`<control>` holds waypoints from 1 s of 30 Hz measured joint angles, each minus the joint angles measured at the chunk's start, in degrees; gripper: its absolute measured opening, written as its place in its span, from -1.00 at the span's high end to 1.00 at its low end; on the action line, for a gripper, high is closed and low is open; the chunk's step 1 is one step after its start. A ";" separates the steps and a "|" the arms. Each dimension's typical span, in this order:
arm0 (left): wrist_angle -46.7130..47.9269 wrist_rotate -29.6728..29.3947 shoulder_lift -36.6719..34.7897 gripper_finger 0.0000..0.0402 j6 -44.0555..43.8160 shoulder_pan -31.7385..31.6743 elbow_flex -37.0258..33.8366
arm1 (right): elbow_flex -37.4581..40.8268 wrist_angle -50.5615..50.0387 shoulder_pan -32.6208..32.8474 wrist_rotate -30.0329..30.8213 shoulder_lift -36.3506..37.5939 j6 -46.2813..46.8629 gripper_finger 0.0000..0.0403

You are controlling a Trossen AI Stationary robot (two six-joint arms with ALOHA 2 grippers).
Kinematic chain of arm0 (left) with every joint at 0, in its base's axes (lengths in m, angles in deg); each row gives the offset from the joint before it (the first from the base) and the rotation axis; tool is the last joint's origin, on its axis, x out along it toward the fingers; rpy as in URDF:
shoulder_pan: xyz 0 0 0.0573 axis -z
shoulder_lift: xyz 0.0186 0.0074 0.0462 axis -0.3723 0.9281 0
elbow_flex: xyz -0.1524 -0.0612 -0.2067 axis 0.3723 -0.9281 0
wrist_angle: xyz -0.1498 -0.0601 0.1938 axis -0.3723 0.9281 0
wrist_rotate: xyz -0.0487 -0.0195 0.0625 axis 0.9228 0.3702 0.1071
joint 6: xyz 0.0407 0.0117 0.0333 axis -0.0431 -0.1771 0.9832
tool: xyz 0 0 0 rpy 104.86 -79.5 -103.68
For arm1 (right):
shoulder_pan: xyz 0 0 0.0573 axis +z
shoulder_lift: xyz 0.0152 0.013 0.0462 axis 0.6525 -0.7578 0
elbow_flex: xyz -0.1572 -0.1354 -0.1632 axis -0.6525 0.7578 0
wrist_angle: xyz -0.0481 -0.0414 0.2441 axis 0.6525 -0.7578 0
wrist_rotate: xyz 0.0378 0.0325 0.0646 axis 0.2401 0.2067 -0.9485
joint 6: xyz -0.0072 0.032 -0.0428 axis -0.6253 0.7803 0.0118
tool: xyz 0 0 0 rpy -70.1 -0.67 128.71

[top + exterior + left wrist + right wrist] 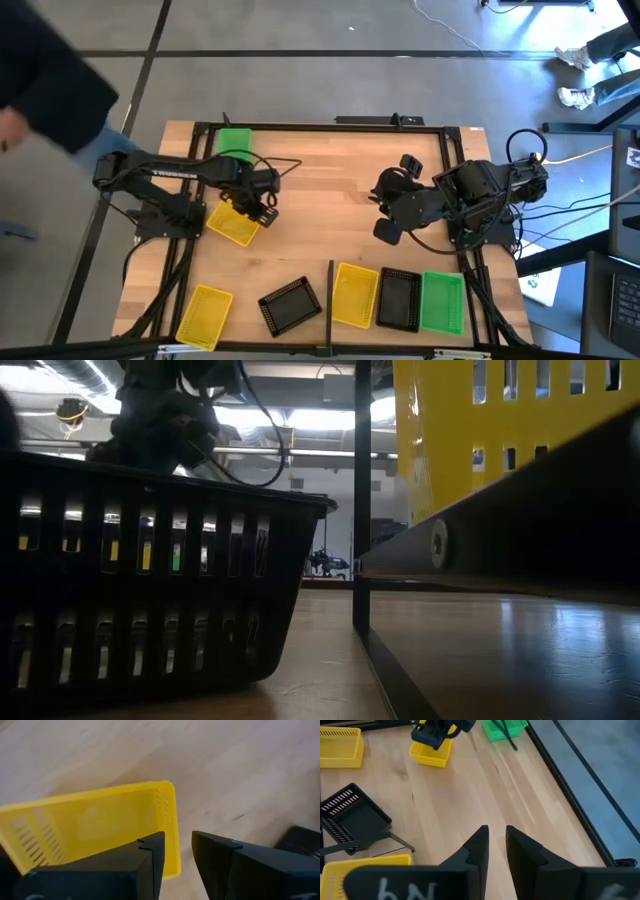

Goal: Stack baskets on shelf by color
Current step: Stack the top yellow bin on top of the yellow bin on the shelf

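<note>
Planked tabletop (330,200): your left gripper (262,212) hangs over a yellow basket (233,222) near the green basket (235,142), jaws parted, gripping nothing. Your right gripper (385,205) waits toward the table's middle, jaws slightly apart, empty. Three baskets sit on the shelf (400,330).

Two dark, boxy-jointed arms, left arm (170,175) with white lettering at centre left, right arm (470,195) trailing black cables at centre right, each ending in flat black angular fingers (145,865).
</note>
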 joint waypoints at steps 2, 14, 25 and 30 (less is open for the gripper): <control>-0.06 0.11 0.98 0.56 -0.10 0.69 -0.17 | 0.00 0.00 0.00 0.00 0.00 0.04 0.68; -2.48 -1.08 8.13 0.56 0.07 3.95 -0.51 | 0.02 0.00 0.00 -0.19 0.00 0.17 0.68; -3.55 -5.66 12.70 0.56 0.58 5.14 -0.49 | 0.02 0.54 0.00 -1.51 0.00 0.51 0.68; -3.97 -7.21 15.03 0.56 0.62 5.14 -0.46 | 0.02 0.85 0.00 -1.49 0.00 0.31 0.68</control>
